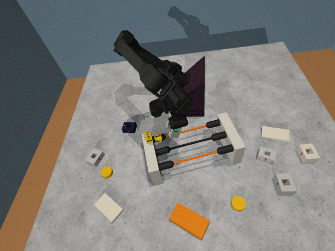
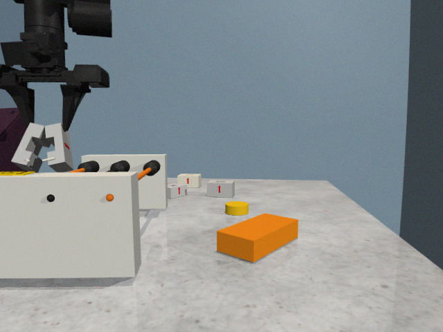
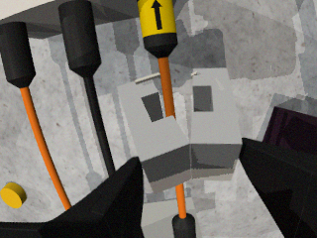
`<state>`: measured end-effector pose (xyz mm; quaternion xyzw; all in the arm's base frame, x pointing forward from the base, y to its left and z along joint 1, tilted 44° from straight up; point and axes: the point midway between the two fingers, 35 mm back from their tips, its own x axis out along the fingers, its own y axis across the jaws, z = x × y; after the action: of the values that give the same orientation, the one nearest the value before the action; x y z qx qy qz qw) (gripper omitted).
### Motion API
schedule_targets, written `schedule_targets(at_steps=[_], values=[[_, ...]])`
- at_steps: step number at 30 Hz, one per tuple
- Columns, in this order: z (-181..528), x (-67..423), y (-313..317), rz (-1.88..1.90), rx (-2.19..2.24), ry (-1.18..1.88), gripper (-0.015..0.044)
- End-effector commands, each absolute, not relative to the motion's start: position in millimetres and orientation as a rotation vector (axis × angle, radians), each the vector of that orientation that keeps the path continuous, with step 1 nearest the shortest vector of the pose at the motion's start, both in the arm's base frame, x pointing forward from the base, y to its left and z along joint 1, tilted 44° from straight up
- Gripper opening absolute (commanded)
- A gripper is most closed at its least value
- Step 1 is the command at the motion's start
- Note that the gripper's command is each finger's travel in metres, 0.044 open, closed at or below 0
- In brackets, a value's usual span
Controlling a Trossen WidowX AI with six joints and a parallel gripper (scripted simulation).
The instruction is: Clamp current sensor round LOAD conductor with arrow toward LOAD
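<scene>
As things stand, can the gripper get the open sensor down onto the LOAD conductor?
Probably yes: the gripper holds the open sensor right above the LOAD conductor, mouth downward, nothing visible between them.

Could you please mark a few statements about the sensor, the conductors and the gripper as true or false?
1. The gripper holds the split-core sensor. True.
2. The sensor is latched shut. False: its two halves gape open at the bottom, above the conductors.
3. The rack carries three conductors, two orange and one black. True.
4. The LOAD marker sits at the black conductor's end. False: it sits by the yellow-sleeved orange conductor.
5. The orange block rests on the rack. False: it lies on the table.
</scene>
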<state>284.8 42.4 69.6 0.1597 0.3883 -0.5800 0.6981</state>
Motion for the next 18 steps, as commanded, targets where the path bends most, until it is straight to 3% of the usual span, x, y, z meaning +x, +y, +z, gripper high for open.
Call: schedule_targets(at_steps=[1,18], values=[[69,288,42,-1.298,0.38,0.844,0.0],[49,290,23,-1.297,0.381,0.844,0.0]])
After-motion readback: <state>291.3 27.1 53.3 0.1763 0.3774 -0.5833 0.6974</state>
